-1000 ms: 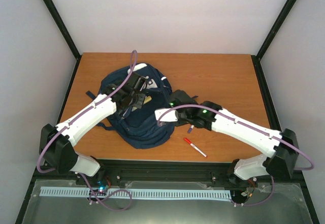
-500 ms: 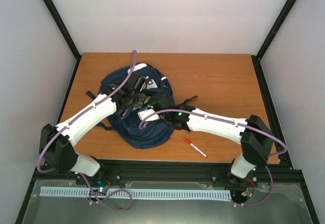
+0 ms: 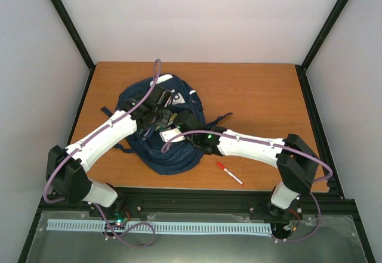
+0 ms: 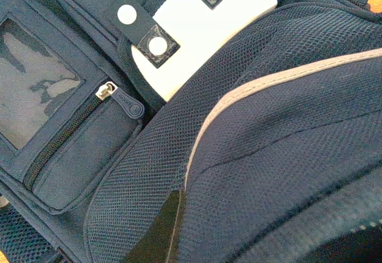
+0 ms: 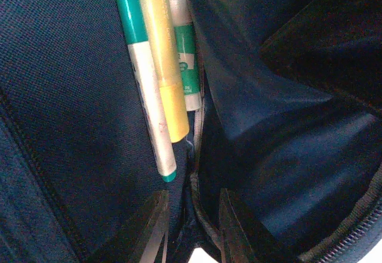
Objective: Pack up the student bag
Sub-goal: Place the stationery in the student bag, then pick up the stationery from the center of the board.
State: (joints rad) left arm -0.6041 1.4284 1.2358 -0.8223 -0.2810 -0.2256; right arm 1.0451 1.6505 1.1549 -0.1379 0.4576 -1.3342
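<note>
The student bag (image 3: 170,155), navy blue, lies on the left half of the table. My left gripper (image 3: 154,117) sits on its upper part, shut on a fold of the bag's fabric. In the left wrist view the fabric covers the jaws; only one dark finger (image 4: 156,233) shows, below the white patch (image 4: 197,24). My right gripper (image 3: 182,121) reaches into the bag's opening. Its jaws (image 5: 194,192) stand slightly open astride the zipper edge and hold nothing. Just ahead of them inside the bag lie a green-capped marker (image 5: 148,96), a yellow highlighter (image 5: 162,60) and a green-labelled glue stick (image 5: 186,66).
A red-capped pen (image 3: 228,172) lies on the wooden table (image 3: 262,96) right of the bag, near the front edge. A bag strap (image 3: 222,118) trails out to the right. Black frame posts stand at the table's corners.
My right arm swung left from over the table beside the bag into the bag's opening, and its jaws have parted a little. The left arm and the bag have not moved.
</note>
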